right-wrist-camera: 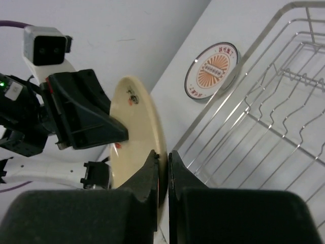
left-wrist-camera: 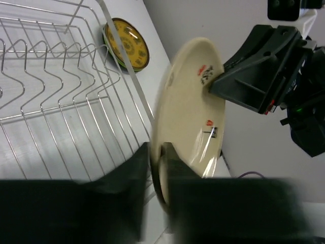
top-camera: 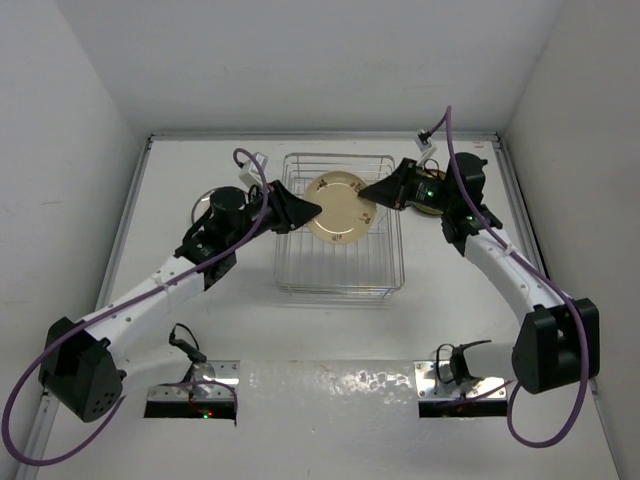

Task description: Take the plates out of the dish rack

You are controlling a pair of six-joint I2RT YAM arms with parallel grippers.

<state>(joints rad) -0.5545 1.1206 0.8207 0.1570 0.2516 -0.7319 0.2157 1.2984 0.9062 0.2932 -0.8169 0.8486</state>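
Observation:
A cream plate hangs roughly flat above the wire dish rack, with my grippers at both sides. My left gripper is slightly open and opening around its left rim, and my right gripper is shut on its right rim. In the left wrist view the cream plate runs between my left gripper's fingers, with the right gripper pinching the far edge. From the right wrist, the plate's rim sits between the right gripper's fingers. The rack's prongs hold no other plate that I can see.
A yellow-patterned plate lies on the table just right of the rack, partly under the right arm. A white plate with an orange sunburst lies left of the rack, beneath the left arm. White walls enclose the table on three sides.

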